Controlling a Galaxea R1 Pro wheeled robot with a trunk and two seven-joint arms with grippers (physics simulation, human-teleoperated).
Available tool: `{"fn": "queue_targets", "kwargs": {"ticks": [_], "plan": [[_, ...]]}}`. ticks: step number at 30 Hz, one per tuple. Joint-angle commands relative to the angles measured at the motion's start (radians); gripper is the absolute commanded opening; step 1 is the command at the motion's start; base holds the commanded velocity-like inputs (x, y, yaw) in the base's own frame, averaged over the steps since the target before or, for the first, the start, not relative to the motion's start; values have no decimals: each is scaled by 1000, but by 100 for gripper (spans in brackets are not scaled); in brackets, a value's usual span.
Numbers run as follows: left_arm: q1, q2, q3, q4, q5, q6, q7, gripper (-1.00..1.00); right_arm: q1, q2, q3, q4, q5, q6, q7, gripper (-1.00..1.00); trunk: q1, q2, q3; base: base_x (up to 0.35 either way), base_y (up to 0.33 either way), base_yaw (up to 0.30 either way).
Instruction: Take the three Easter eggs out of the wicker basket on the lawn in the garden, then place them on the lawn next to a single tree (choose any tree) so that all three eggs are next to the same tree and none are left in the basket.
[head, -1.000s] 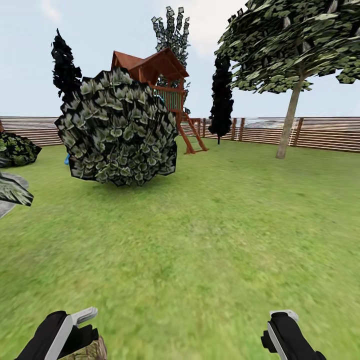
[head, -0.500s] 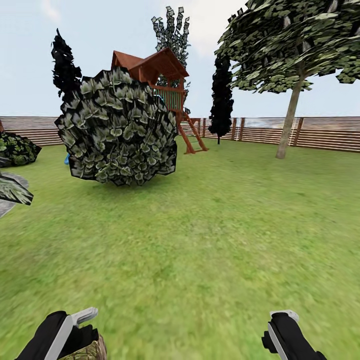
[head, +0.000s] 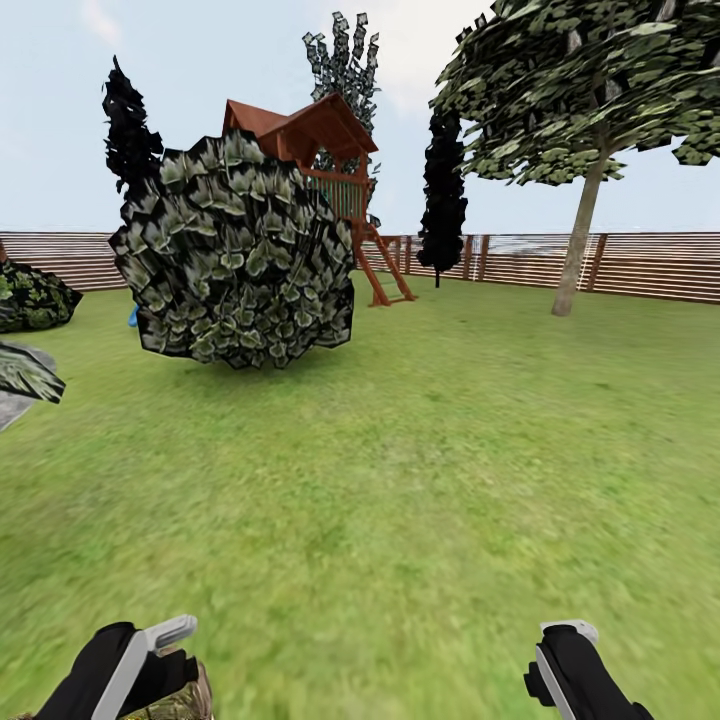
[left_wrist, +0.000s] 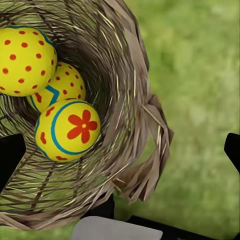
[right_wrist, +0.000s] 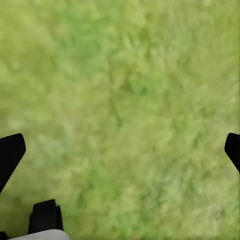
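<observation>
My left gripper (left_wrist: 120, 150) has its fingers apart around the basket (left_wrist: 125, 100) rim; three eggs (left_wrist: 67, 129) lie inside, none placed yet. My right gripper (right_wrist: 120, 150) is spread, empty, over lawn (right_wrist: 130, 100). The tree (head: 578, 245) stands well ahead.

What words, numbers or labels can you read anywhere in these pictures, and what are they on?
None: no writing, number or brand is legible in any view.
The three Easter eggs in the wicker basket carry only patterns: red dots, blue lines and a red flower shape, no letters.
The wooden playhouse, the fence and the left end effector show no markings.
</observation>
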Motion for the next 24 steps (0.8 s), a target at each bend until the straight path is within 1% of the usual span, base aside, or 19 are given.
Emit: {"fn": "queue_targets", "kwargs": {"ticks": [1, 24], "plan": [[-1, 0, -1, 0, 9, 3, 9, 100, -1, 0, -1, -1, 4, 5, 1, 100, 4, -8, -4, 0, 0, 0], [-1, -1, 4, -1, 15, 3, 9, 100, -1, 0, -2, -1, 1, 5, 1, 100, 92, -169, -76, 0, 0, 0]]}}
